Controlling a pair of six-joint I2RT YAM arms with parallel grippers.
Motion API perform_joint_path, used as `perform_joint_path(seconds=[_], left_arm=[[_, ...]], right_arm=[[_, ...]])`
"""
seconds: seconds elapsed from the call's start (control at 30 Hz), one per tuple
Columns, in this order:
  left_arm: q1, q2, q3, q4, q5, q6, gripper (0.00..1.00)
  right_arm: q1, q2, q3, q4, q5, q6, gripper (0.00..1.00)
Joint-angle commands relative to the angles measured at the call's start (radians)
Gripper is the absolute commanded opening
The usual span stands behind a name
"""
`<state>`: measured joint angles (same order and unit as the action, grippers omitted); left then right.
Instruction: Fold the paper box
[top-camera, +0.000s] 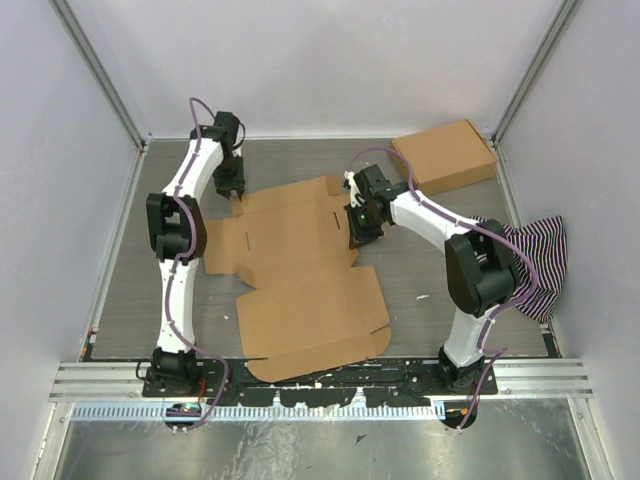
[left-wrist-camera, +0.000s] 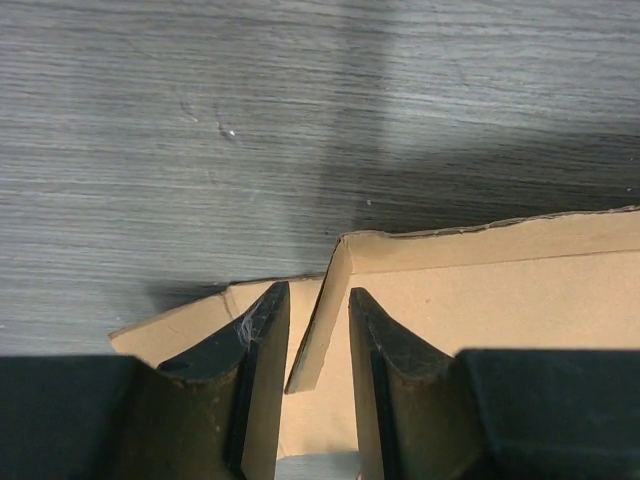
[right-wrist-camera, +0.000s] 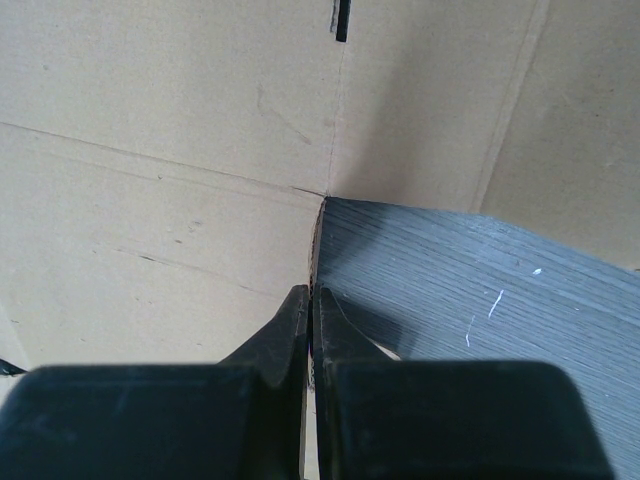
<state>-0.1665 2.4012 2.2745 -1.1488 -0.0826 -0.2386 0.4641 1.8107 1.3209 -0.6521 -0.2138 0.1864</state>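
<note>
The paper box (top-camera: 300, 270) lies opened out flat across the middle of the bench (top-camera: 410, 320), with one flap standing up at its upper-left corner. The left gripper (left-wrist-camera: 318, 300) is right there, jaws apart, straddling that raised flap without pinching it. Over at the box's right edge, the right gripper (right-wrist-camera: 311, 295) is clenched tight on the cardboard rim. A flat carton (top-camera: 445, 155) sits upper right, a striped cloth (top-camera: 538, 262) far right.

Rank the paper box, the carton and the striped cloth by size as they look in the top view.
1. Paper box, clearly largest.
2-3. Carton and cloth look alike; the right arm hides part of the cloth, so no ranking.
</note>
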Motion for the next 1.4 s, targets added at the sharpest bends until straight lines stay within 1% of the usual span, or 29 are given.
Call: perform_joint_path(seconds=[0.0, 0.03, 0.07, 0.13, 0.17, 0.2, 0.27, 0.3, 0.37, 0.43, 0.47, 0.5, 0.57, 0.6, 0.7, 0.73, 0.77, 0.9, 1.0, 1.07, 1.17, 1.23, 1.37], left_arm=[[0.02, 0.032, 0.028, -0.029, 0.089, -0.01, 0.36], [0.023, 0.039, 0.032, -0.035, 0.098, -0.009, 0.33], [0.025, 0.043, 0.033, -0.043, 0.105, -0.009, 0.27], [0.027, 0.042, 0.032, -0.047, 0.118, -0.009, 0.08], [0.028, 0.036, 0.03, -0.045, 0.125, -0.009, 0.01], [0.029, 0.027, 0.028, -0.039, 0.137, -0.01, 0.0], [0.027, -0.002, 0.018, -0.013, 0.158, -0.013, 0.0], [0.027, -0.02, 0.013, 0.001, 0.164, -0.015, 0.0], [0.027, -0.065, -0.012, 0.049, 0.168, -0.02, 0.0], [0.027, -0.123, -0.039, 0.108, 0.171, -0.02, 0.0], [0.027, -0.151, -0.052, 0.14, 0.172, -0.02, 0.0], [0.027, -0.178, -0.068, 0.178, 0.172, -0.021, 0.0], [0.027, -0.239, -0.113, 0.267, 0.181, -0.024, 0.0], [0.027, -0.27, -0.142, 0.324, 0.19, -0.026, 0.0], [0.025, -0.377, -0.293, 0.518, 0.198, -0.033, 0.0], [0.023, -0.416, -0.357, 0.598, 0.196, -0.033, 0.0], [0.021, -0.455, -0.422, 0.711, 0.191, -0.029, 0.0], [0.009, -0.585, -0.664, 0.997, 0.175, 0.024, 0.0], [0.008, -0.63, -0.765, 1.094, 0.231, 0.046, 0.0], [0.009, -0.654, -0.843, 1.187, 0.275, 0.042, 0.0], [0.008, -0.682, -0.936, 1.309, 0.294, 0.021, 0.0], [0.004, -0.693, -0.967, 1.352, 0.307, 0.022, 0.0], [0.0, -0.702, -0.983, 1.386, 0.321, 0.024, 0.0]], right_arm=[[0.008, -0.044, 0.017, 0.018, -0.001, 0.0, 0.06], [0.007, -0.042, 0.018, 0.017, -0.002, -0.001, 0.06], [0.007, -0.04, 0.018, 0.017, -0.001, -0.002, 0.05], [0.007, -0.032, 0.021, 0.018, -0.003, -0.003, 0.06], [0.008, -0.027, 0.024, 0.018, -0.004, -0.003, 0.06], [0.007, -0.021, 0.028, 0.019, -0.004, -0.001, 0.06], [0.007, -0.006, 0.037, 0.022, -0.007, 0.005, 0.07], [0.007, 0.0, 0.042, 0.025, -0.01, 0.008, 0.09], [0.007, 0.007, 0.054, 0.034, -0.016, 0.013, 0.23], [0.007, 0.005, 0.08, 0.037, -0.022, 0.005, 0.41], [0.006, 0.001, 0.099, 0.036, -0.023, -0.001, 0.46], [0.004, -0.002, 0.123, 0.031, -0.022, -0.011, 0.48], [-0.011, -0.008, 0.185, 0.016, -0.03, -0.025, 0.52], [-0.025, -0.01, 0.218, 0.008, -0.038, -0.03, 0.53], [-0.086, -0.015, 0.326, -0.011, -0.074, -0.037, 0.53], [-0.106, -0.019, 0.359, -0.011, -0.088, -0.037, 0.53], [-0.127, -0.024, 0.389, -0.01, -0.105, -0.036, 0.53], [-0.193, -0.037, 0.493, 0.005, -0.158, -0.049, 0.51], [-0.214, -0.034, 0.546, 0.009, -0.16, -0.069, 0.5], [-0.218, -0.016, 0.579, 0.007, -0.169, -0.085, 0.5], [-0.219, 0.021, 0.623, -0.02, -0.201, -0.101, 0.5], [-0.22, 0.039, 0.632, -0.026, -0.221, -0.097, 0.49], [-0.219, 0.063, 0.627, -0.008, -0.191, -0.093, 0.46]])
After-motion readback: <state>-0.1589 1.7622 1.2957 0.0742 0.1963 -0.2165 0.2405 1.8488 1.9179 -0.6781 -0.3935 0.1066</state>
